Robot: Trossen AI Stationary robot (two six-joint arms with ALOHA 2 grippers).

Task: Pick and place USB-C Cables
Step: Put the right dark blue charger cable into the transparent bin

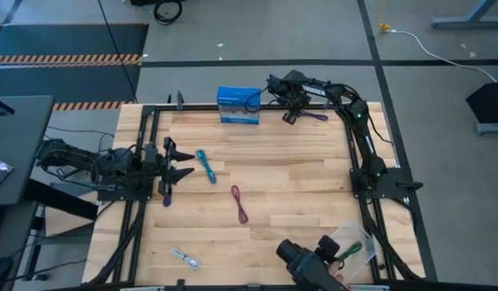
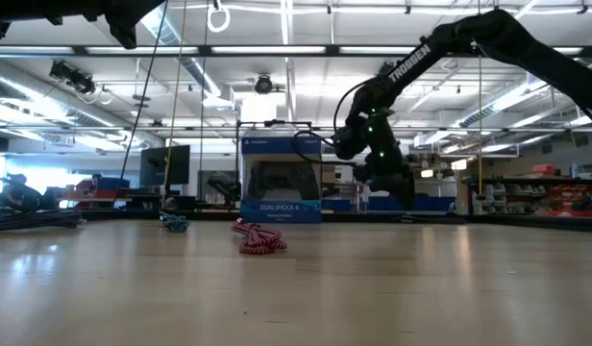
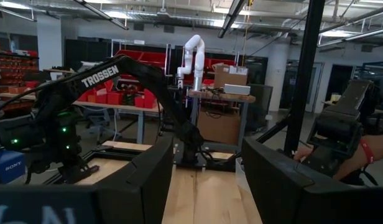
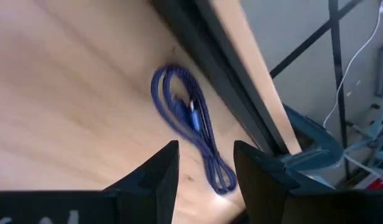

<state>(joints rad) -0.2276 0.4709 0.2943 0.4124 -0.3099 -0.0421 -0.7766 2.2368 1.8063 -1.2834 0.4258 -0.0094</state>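
Note:
My right gripper [image 1: 291,115] [image 4: 205,155] hovers open at the table's far edge, right of the blue box [image 1: 238,105]. The dark purple cable [image 4: 191,118] [image 1: 315,116] lies flat on the wood just past its fingertips, untouched. The teal cable [image 1: 205,164] lies by my open left gripper [image 1: 180,166] [image 3: 207,180], which waits at the left side. The maroon cable [image 1: 239,204] [image 2: 258,237] lies mid-table and the white-grey cable [image 1: 185,258] near the front edge. The green cable [image 1: 352,250] rests in the clear tray [image 1: 364,260] at the front right.
A black table frame [image 1: 346,121] runs along the edges, close behind the purple cable. A dark camera unit [image 1: 310,259] sits at the near edge beside the tray, with a person's hand [image 1: 336,279] next to it. Bare wood lies between the cables.

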